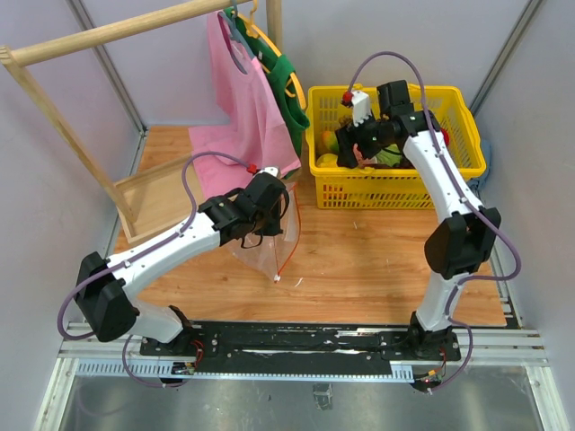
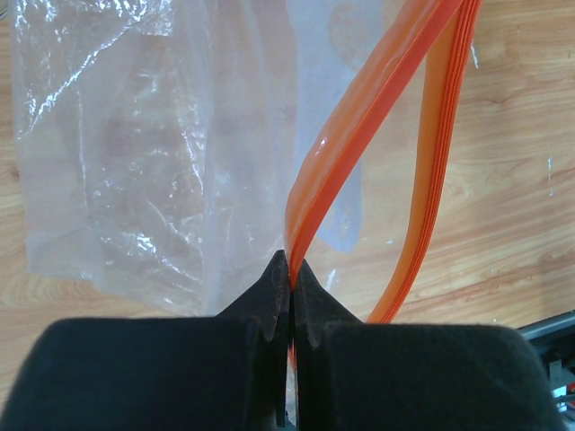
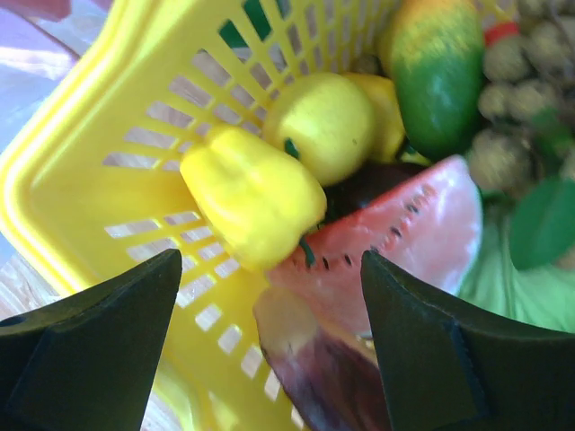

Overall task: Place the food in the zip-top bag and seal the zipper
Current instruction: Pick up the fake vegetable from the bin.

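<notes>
Your right gripper [image 3: 269, 265], wide open and empty, faces the pepper [image 3: 252, 193] just ahead, lying slantwise across its gap; your left gripper [image 2: 289, 269] pinches the bag [image 2: 135, 153] by its zipper [image 2: 359, 117].

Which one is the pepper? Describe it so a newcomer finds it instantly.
Find the yellow basket at the back right of the table. At its left end, against the slotted wall, lies the pepper. It is lobed and tapered, unlike the smooth round yellow fruit and the red watermelon slice beside it.
</notes>
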Robot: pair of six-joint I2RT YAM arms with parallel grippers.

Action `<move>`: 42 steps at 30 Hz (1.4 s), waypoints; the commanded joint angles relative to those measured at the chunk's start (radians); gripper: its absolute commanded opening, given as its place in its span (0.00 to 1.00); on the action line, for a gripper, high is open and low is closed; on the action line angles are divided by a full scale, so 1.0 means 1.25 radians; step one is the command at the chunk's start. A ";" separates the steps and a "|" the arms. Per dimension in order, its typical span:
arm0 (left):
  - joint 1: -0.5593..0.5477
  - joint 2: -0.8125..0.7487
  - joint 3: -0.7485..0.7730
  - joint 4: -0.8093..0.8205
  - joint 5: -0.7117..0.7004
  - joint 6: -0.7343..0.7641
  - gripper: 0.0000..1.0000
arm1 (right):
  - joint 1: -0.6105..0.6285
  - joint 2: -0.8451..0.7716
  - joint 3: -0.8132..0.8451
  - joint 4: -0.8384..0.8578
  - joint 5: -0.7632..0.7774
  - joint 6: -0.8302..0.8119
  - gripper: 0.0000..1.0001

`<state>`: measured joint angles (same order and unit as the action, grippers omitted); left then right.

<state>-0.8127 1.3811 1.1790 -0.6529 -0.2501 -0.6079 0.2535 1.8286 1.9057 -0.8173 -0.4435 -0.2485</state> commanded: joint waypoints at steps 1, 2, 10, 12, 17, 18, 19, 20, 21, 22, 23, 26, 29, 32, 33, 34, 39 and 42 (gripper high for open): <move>0.007 0.006 0.024 -0.001 0.007 0.012 0.00 | 0.022 0.095 0.081 -0.088 -0.126 -0.125 0.82; 0.007 0.005 0.024 0.000 0.009 0.012 0.00 | 0.027 0.113 0.097 -0.100 -0.137 -0.138 0.82; 0.007 -0.008 0.018 0.007 0.028 0.014 0.00 | 0.049 0.276 0.193 -0.254 -0.139 -0.251 0.87; 0.008 -0.011 0.016 0.009 0.028 0.013 0.00 | 0.049 0.294 0.194 -0.288 -0.110 -0.267 0.95; 0.008 -0.013 0.016 0.013 0.037 0.012 0.00 | 0.049 0.299 0.169 -0.318 -0.101 -0.301 0.94; 0.007 -0.013 0.017 0.012 0.039 0.012 0.00 | 0.049 0.298 0.172 -0.317 -0.090 -0.294 0.92; 0.007 -0.012 0.019 0.011 0.041 0.011 0.00 | 0.048 0.298 0.180 -0.318 -0.081 -0.284 0.89; 0.007 -0.012 0.020 0.009 0.042 0.012 0.00 | 0.048 0.295 0.188 -0.321 -0.081 -0.277 0.85; 0.007 -0.011 0.022 0.008 0.043 0.010 0.00 | 0.048 0.285 0.192 -0.321 -0.084 -0.272 0.79; 0.007 -0.013 0.022 0.006 0.042 0.010 0.00 | 0.048 0.275 0.193 -0.320 -0.090 -0.270 0.74; 0.007 -0.015 0.022 0.006 0.041 0.008 0.00 | 0.048 0.263 0.192 -0.315 -0.093 -0.264 0.69; 0.007 -0.023 0.022 0.006 0.036 0.008 0.00 | 0.048 0.224 0.177 -0.286 -0.093 -0.237 0.54; 0.007 -0.025 0.031 0.001 0.035 0.008 0.00 | 0.048 0.177 0.155 -0.245 -0.082 -0.197 0.38; 0.007 -0.027 0.038 -0.002 0.026 0.007 0.00 | 0.049 0.116 0.116 -0.175 -0.075 -0.130 0.18; 0.007 -0.027 0.040 -0.002 0.022 0.006 0.00 | 0.049 0.086 0.091 -0.144 -0.068 -0.107 0.16; 0.008 -0.027 0.041 -0.001 0.021 0.004 0.00 | 0.049 0.063 0.064 -0.105 -0.053 -0.081 0.13; 0.007 -0.028 0.050 0.008 0.036 -0.003 0.00 | 0.049 -0.042 -0.037 0.038 0.043 0.022 0.05; 0.007 -0.028 0.055 0.008 0.035 -0.021 0.00 | 0.049 -0.099 -0.079 0.096 0.062 0.068 0.02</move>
<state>-0.8108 1.3708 1.2068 -0.6525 -0.2073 -0.6102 0.2993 1.7752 1.8687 -0.8288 -0.4347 -0.2955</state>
